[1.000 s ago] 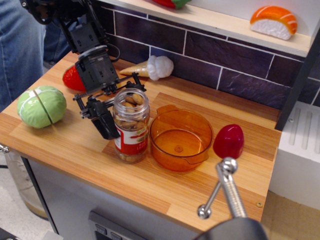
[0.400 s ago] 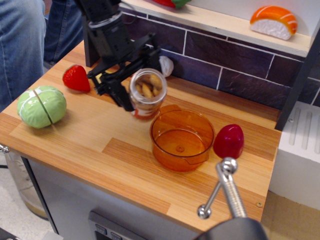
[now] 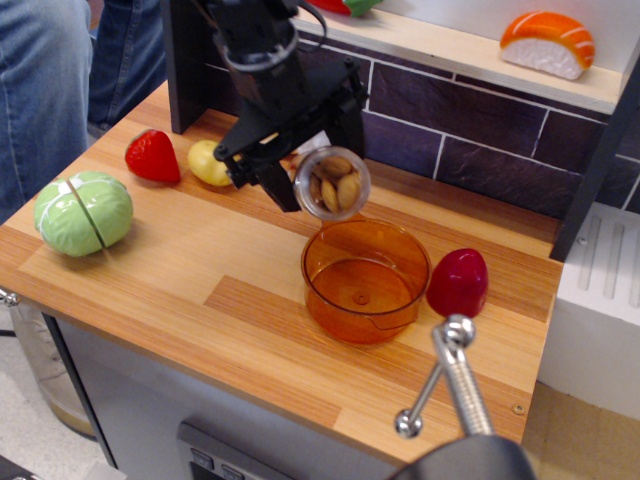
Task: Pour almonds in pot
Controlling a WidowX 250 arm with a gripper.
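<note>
My black gripper [image 3: 305,165] is shut on the clear jar [image 3: 331,182] and holds it in the air, tipped on its side. The jar's open mouth faces the camera, just above the far left rim of the pot. The tan-brown almonds [image 3: 335,186] show inside the mouth. The translucent orange pot [image 3: 365,277] stands on the wooden counter, and I see nothing inside it. The jar's label is hidden behind the gripper.
A red egg toy [image 3: 458,281] touches the pot's right side. A yellow lemon [image 3: 208,162], a strawberry [image 3: 152,156] and a green cabbage [image 3: 82,211] lie at the left. A sushi toy [image 3: 548,42] sits on the back shelf. A metal rod [image 3: 455,375] is in the foreground.
The gripper lifted the jar off the counter, carried it up and to the right, and tipped it from upright onto its side over the pot's rim.
</note>
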